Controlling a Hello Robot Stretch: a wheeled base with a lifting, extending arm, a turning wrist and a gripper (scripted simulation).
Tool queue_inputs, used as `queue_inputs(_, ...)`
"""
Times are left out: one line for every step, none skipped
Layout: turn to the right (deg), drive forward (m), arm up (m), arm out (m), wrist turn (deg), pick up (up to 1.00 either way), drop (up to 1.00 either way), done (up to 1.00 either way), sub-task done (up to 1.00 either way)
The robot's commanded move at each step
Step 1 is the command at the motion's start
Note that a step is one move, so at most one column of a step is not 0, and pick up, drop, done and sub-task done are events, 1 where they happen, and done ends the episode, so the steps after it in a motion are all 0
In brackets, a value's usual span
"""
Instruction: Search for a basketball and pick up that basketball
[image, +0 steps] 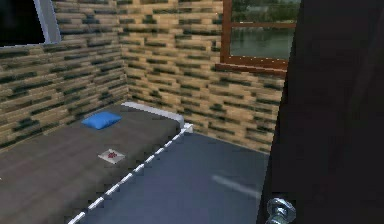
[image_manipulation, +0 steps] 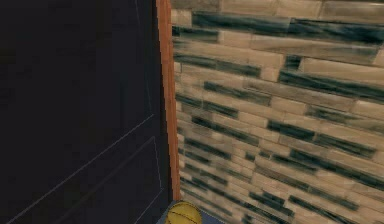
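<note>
Tan-and-dark mottled brick walls (image: 170, 50) face me above a grey-brown bed (image: 60, 165) edged in white dashes, with a blue pillow (image: 100, 120) and slate-blue floor (image: 200, 180). At my arm side: black door (image_manipulation: 80, 110), orange-brown frame (image_manipulation: 166, 100), yellow rounded thing (image_manipulation: 185, 213).

The door (image: 330, 120) ran off the forward view's right edge and hid part of the window (image: 258, 35), the small flat item (image: 110, 155) on the bed (image: 50, 165) was too small to name, and a yellow rounded thing (image_manipulation: 185, 213) was cut by the arm side view's bottom edge.
</note>
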Motion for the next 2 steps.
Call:
queue_inputs(0.0,0.00,0.20,0.00,0.0,0.00,0.00,0.00,0.00)
queue_inputs(0.0,0.00,0.00,0.30,0.0,0.00,0.00,0.00,0.00)
